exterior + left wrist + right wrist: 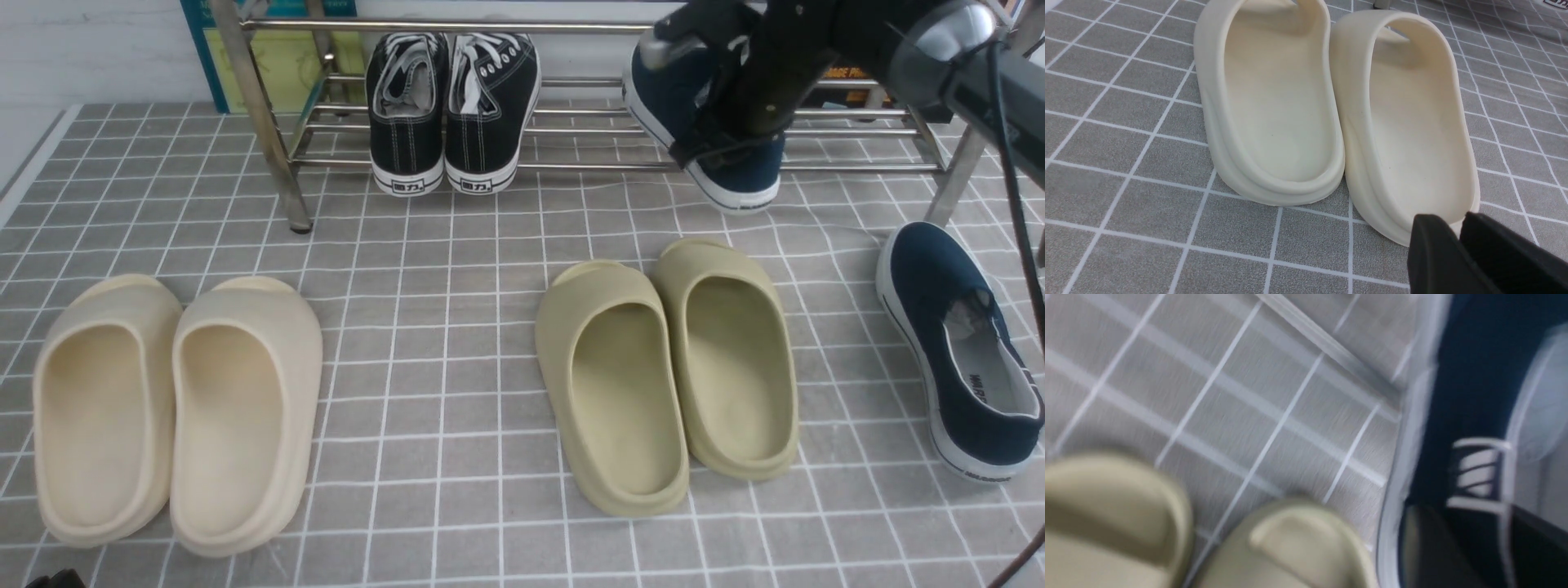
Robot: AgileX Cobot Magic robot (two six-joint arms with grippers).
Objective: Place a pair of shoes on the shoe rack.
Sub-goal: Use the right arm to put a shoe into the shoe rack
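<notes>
Navy shoe [747,178] beneath right hand [722,122]

Right wrist view: motion-blurred throughout. Olive slippers [1290,547] cut by the lower edge, navy sneaker [1466,396] by the right edge.
Front view: right arm [784,65] covers the top of that sneaker on the shoe rack [571,167]. Right gripper [709,114] jaws hidden, partly open. Second navy sneaker [963,359] clipped at right edge; heel print too small to read.
Left wrist view: left gripper [1457,230] cut by the lower edge.
</notes>
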